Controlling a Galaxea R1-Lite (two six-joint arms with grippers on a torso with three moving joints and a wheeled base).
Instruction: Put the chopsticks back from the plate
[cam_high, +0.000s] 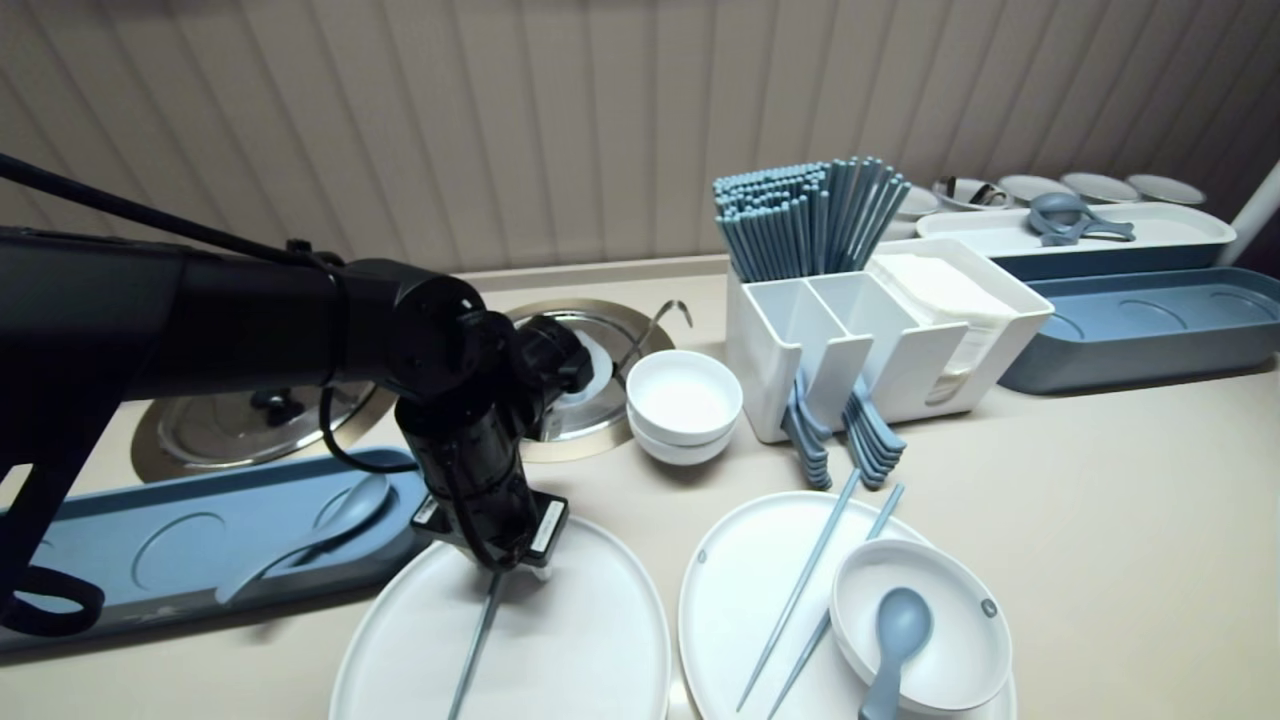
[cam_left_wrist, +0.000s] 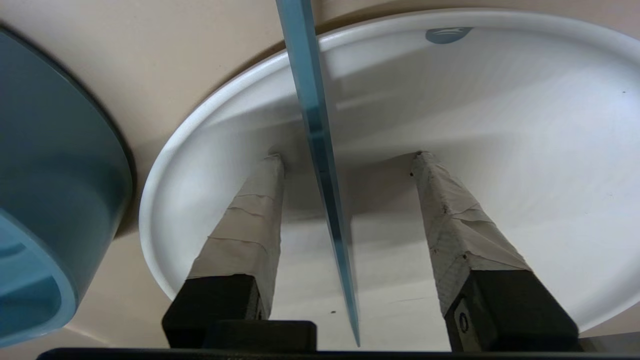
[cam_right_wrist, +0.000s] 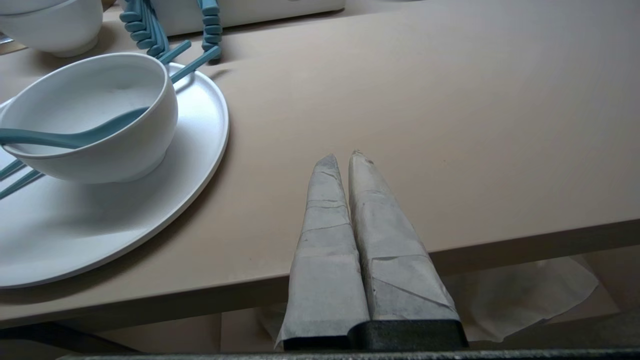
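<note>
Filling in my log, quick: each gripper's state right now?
Left gripper: open, astride a chopstick, not gripping it.
Right gripper: shut, empty.

Canteen counter: chopstick caddy (cam_high: 800, 340), bowls (cam_high: 684, 405)

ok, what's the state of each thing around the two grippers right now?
left gripper: open, fingers apart
slim blue plastic chopstick: between those fingers, ungripped
white oval plate: upright beneath it, nothing else on it
white round bowl: upright on neighbouring white plate, blue spoon inside
right gripper: shut, empty, by table edge
</note>
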